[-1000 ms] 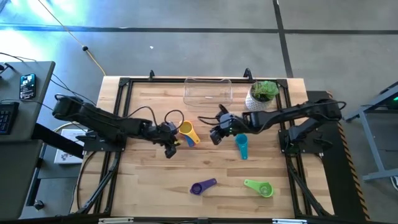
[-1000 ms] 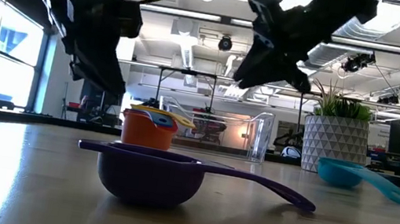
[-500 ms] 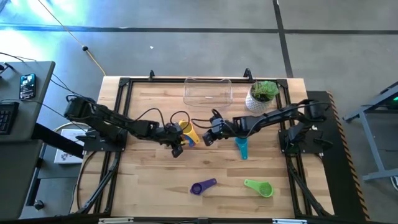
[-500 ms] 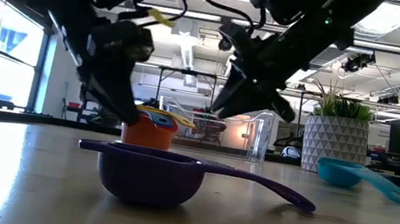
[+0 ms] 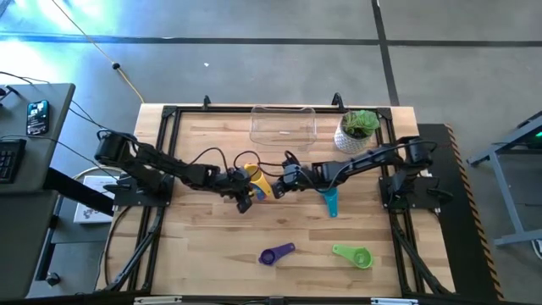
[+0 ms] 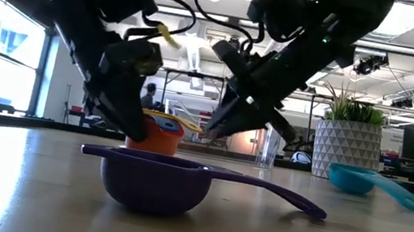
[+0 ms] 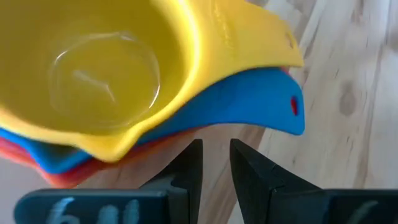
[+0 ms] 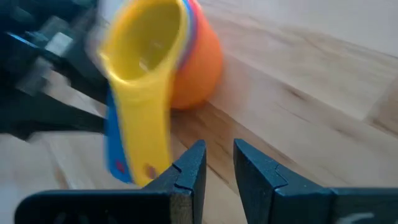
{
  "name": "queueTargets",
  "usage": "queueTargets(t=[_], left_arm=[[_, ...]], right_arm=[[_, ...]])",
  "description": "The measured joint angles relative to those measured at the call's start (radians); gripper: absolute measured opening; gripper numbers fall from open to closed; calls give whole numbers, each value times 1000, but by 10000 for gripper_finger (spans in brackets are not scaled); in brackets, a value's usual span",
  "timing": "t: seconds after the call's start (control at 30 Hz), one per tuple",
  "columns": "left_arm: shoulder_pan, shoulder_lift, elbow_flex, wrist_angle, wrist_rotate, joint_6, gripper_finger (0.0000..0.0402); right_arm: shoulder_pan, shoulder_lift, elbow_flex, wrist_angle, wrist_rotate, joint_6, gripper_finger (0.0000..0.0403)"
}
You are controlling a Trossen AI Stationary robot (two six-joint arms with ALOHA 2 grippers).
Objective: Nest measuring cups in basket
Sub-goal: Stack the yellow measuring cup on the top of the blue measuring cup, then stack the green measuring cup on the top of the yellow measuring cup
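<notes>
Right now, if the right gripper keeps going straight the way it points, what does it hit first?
Probably the stack of nested cups: the right gripper points at its yellow and blue handles, with the orange cup's wall just behind. The exact contact point is unclear.

My high camera looks straight down on the whole table point(image 5: 203, 246), while my low one sits at table-top height at the near edge, facing level across to the room beyond, with the purple cup point(image 6: 152, 182) close before it. My left wrist camera is pressed close over the nested stack of cups point(image 7: 124, 93); my right wrist camera looks at that same stack from a little farther off. All four views share it.
</notes>
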Motion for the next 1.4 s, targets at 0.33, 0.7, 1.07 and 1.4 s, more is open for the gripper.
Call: queueTargets(t=[0.33, 0.7, 1.07, 1.4], left_arm=[[22, -5, -1, 34, 0, 1, 71], [44, -5, -1, 48, 1, 3, 71], [44, -5, 0, 83, 8, 3, 71], [42, -6, 0, 0, 47, -8, 71]], right_arm=[[0, 43, 0, 87, -29, 42, 70], [11, 56, 0, 182, -94, 81, 70], [10, 56, 0, 164, -110, 77, 70], [6, -16, 0, 47, -140, 42, 70]])
